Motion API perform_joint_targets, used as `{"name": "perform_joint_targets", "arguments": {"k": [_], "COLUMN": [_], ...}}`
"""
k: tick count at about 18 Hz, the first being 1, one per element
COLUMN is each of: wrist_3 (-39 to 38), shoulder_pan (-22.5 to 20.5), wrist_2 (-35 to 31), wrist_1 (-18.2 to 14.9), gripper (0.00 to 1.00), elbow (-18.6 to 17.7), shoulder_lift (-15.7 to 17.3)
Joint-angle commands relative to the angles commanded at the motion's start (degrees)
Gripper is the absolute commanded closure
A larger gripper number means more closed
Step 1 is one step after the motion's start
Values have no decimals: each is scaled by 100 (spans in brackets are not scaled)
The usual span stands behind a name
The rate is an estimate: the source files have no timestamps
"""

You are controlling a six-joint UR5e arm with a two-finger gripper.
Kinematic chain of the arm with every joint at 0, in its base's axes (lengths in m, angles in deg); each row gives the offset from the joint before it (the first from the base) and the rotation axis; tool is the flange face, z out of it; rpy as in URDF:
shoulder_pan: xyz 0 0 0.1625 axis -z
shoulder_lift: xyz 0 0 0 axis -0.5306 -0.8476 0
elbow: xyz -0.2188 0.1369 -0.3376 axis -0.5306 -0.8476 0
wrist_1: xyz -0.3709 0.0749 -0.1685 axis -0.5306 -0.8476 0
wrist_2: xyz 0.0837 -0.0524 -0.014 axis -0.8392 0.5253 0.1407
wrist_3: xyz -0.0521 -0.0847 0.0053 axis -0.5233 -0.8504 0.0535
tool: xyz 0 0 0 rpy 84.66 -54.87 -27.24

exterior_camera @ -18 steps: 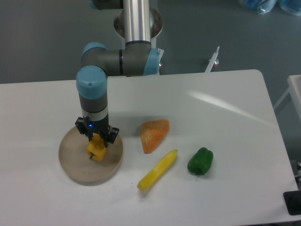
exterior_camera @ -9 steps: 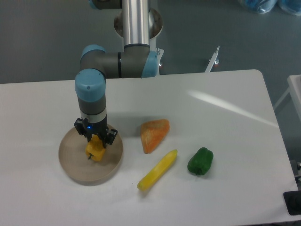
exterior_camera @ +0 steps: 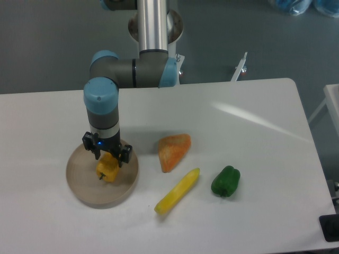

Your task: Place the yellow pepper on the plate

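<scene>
The yellow pepper (exterior_camera: 107, 169) is small and yellow-orange with a short dark stem pointing down and to the left. It sits low over the right half of the round beige plate (exterior_camera: 85, 188), at or just above its surface. My gripper (exterior_camera: 106, 159) points straight down onto the pepper. Its black fingers are on both sides of the pepper's top and are opening. The fingertips are in view on either side of the pepper.
An orange wedge (exterior_camera: 173, 151) lies right of the plate. A long slim yellow vegetable (exterior_camera: 177, 191) and a green pepper (exterior_camera: 226, 181) lie further right toward the front. The arm's column (exterior_camera: 153, 32) stands behind the plate at the table's back edge.
The gripper and the pepper have shifted a little to the left over the plate. The other vegetables have not moved.
</scene>
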Motion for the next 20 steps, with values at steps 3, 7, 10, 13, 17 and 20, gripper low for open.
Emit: {"name": "perform_joint_targets", "arguments": {"k": [3,7,10,13,17,20], "wrist_3": [0,149,815,1676,2696,3390], "shoulder_pan": [-35,-438,-895,-1580,-2249,-2592], "wrist_2": [0,-9,-105,-202,-237,-237], "wrist_1": [0,-18,-26,-26,-26,-18], "gripper": [0,0,0,0,0,0], "elbow": [44,105,105,123,193,316], "shoulder_lift": [88,351,553,668,668,642]}}
